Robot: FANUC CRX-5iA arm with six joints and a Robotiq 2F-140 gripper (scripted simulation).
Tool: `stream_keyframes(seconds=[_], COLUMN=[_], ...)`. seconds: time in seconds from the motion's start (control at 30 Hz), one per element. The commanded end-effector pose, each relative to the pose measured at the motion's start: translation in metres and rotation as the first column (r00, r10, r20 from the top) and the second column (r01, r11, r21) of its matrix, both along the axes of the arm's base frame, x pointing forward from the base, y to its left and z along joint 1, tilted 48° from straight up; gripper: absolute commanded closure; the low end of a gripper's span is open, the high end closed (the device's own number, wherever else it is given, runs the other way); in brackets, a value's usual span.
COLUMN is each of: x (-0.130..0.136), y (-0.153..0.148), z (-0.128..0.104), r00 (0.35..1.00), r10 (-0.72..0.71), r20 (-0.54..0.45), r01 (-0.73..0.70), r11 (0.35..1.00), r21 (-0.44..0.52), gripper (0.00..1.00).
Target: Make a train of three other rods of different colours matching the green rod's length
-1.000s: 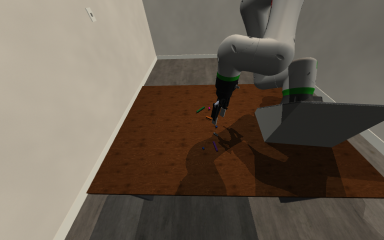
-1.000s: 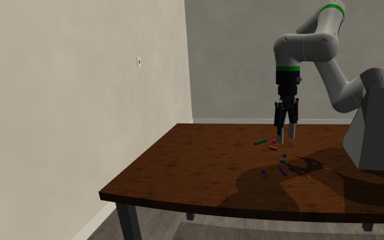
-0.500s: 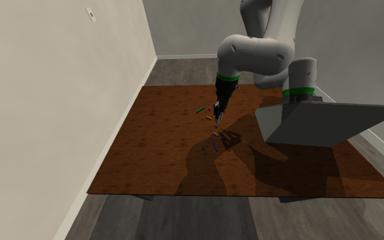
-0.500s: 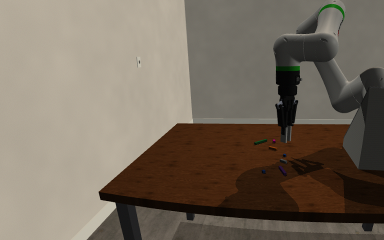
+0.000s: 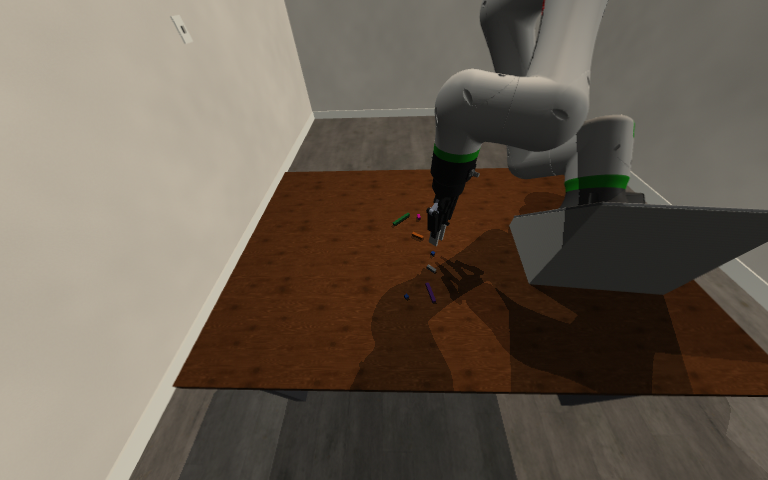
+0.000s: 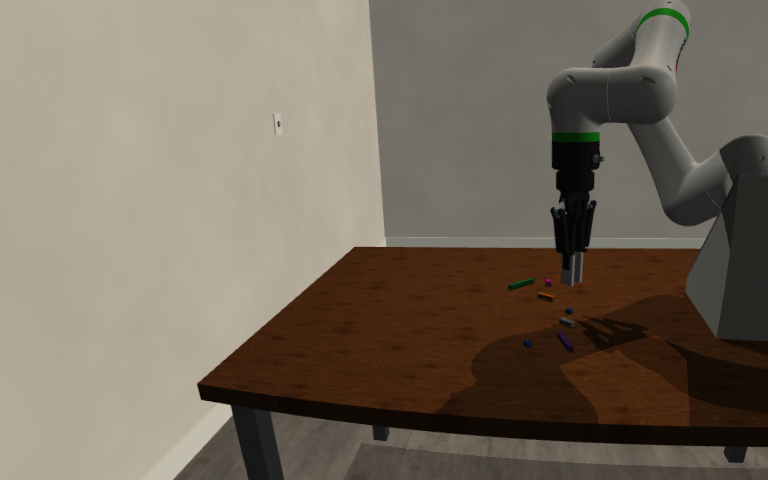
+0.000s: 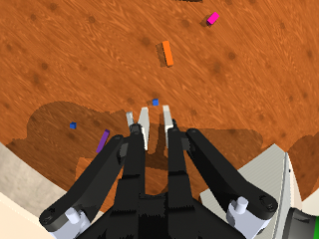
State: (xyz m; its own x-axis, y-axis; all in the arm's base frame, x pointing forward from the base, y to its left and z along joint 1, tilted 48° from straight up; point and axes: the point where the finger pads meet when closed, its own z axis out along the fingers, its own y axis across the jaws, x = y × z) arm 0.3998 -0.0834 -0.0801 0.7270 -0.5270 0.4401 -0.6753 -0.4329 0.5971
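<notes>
The green rod (image 5: 400,219) lies flat on the table, with a magenta rod (image 5: 418,216) (image 7: 213,18) close beside it. An orange rod (image 5: 417,235) (image 7: 167,54) lies a little nearer. Then come a blue cube (image 5: 432,253) (image 7: 155,102), a grey rod (image 5: 431,268) (image 6: 566,322), a purple rod (image 5: 430,292) (image 7: 103,141) and a second blue cube (image 5: 406,296) (image 7: 74,125). All lie apart. My gripper (image 5: 437,237) (image 6: 572,280) (image 7: 156,115) hangs above the table, pointing down, near the first blue cube. Its fingers stand narrow with nothing between them. The grey rod is partly hidden in the wrist view.
The robot's grey pedestal (image 5: 640,243) stands at the right of the wooden table. A wall runs along the table's left side. The arm's shadow covers the purple rod and the nearer blue cube.
</notes>
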Motion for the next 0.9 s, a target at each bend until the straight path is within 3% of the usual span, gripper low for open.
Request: stream_keyframes(seconds=[0.0, 0.87], x=[0.000, -0.003], y=[0.000, -0.017], z=[0.000, -0.016], r00=[1.000, 1.000], r10=[0.000, 0.000], r20=[0.000, 0.000], r01=[0.000, 0.000], r11=[1.000, 1.000], r21=[0.000, 0.000], gripper=[0.85, 0.85])
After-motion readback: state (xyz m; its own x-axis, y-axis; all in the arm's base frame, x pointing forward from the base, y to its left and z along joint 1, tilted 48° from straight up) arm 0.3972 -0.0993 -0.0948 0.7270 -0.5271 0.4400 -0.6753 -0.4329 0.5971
